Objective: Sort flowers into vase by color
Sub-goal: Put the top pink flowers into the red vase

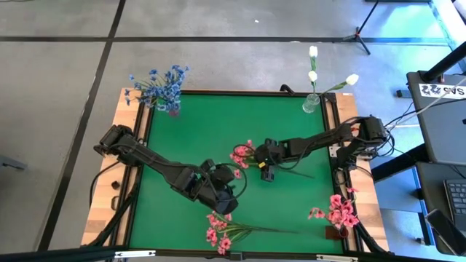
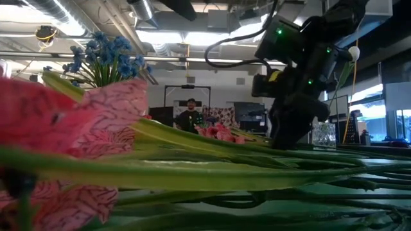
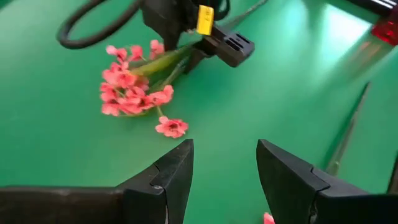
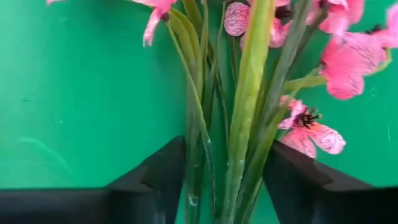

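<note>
The right claw is down at the middle of the green bench, its fingers straddling the stems of a pink spray lying flat there — whether they actually pinch, I cannot tell. The left claw hovers near it, fingers apart, holding nothing. Another pink spray lies at the front edge. Blue blooms stand at the back-left corner, white buds in a glass vase at the back right — more pink at the right rim.

2 black arms, looped cables
</note>
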Motion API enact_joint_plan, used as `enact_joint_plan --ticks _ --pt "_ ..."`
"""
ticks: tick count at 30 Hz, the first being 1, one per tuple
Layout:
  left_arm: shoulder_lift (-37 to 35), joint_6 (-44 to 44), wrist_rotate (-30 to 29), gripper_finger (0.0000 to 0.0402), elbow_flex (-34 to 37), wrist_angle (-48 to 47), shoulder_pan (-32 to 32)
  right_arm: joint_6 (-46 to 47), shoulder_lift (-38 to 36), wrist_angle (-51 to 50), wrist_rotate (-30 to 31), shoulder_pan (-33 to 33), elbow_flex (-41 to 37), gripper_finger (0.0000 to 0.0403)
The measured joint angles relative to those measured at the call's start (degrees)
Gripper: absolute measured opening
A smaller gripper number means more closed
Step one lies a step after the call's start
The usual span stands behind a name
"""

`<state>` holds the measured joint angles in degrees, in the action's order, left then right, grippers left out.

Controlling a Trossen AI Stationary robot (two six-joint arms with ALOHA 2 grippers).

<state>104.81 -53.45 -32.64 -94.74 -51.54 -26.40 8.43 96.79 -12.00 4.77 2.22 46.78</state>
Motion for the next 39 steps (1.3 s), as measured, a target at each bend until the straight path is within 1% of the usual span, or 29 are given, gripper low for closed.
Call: enact_joint_plan --ticks 3,10,12,14,17,20,22,24,28,31,34,37,39 --pt "-0.09 0.02 -1.25 0.0169 -0.02 -0.77 -0.02 -1.25 0.06 -0.05 -0.23 0.06 0.01 0.0148" --pt "-0.09 0.02 -1.34 0.0169 -0.02 -1.84 0.01 -1.5 0.08 -1.48 0.15 0.01 0.93 0.0034" --pt "-0.09 0.02 -1.35 0.0169 -0.02 -1.87 0.01 -1.6 -0.17 -3.53 -0.31 -0.03 2.03 0.0014" --pt "-0.09 0.02 -1.43 0.0169 -0.02 -1.87 -0.09 -1.6 -0.86 -5.68 -0.52 -0.05 3.36 0.0015" --pt "-0.09 -0.06 -1.43 0.0169 0.29 -1.74 -0.44 -1.6 -3.84 -8.02 -0.79 -0.05 6.06 0.003" --pt "-0.09 -1.09 -1.43 0.0169 0.39 -1.65 -1.26 -1.6 -8.32 -10.97 -0.91 -0.07 7.87 0.0025" --pt "-0.09 -1.82 -1.41 0.0169 0.39 -1.69 -1.87 -1.58 -12.44 -12.16 -1.01 -0.68 8.81 0.0013" --pt "-0.09 -2.24 -1.36 0.0169 0.4 -1.81 -2.38 -1.57 -17.34 -12.1 -1.45 -1.69 9.21 0.0009" --pt "-0.09 -2.92 -1.4 0.0169 1.64 -0.09 -2.96 -1.48 -28.24 -11.42 -2.99 -4.24 9.21 0.0019" --pt "-0.09 -2.62 -1.31 0.0169 4.85 5.99 -2.88 -1.29 -36.1 -10.57 -5.78 -5.45 9.22 0.0013" --pt "-0.07 -1.1 -0.12 0.0169 8.8 15.38 -2.34 -1.15 -42.4 -9.93 -10.47 -5.23 9.23 0.0008" --pt "-0.07 -0.1 0.62 0.0169 11.52 24.71 -1.93 1.51 -47.95 -9.53 -17.5 -5.2 9.21 0.0014" --pt "-0.07 0.06 0.17 0.0169 12.41 29.19 -1.94 2.41 -51.11 -7.78 -21.83 -5.21 9.21 0.0014"
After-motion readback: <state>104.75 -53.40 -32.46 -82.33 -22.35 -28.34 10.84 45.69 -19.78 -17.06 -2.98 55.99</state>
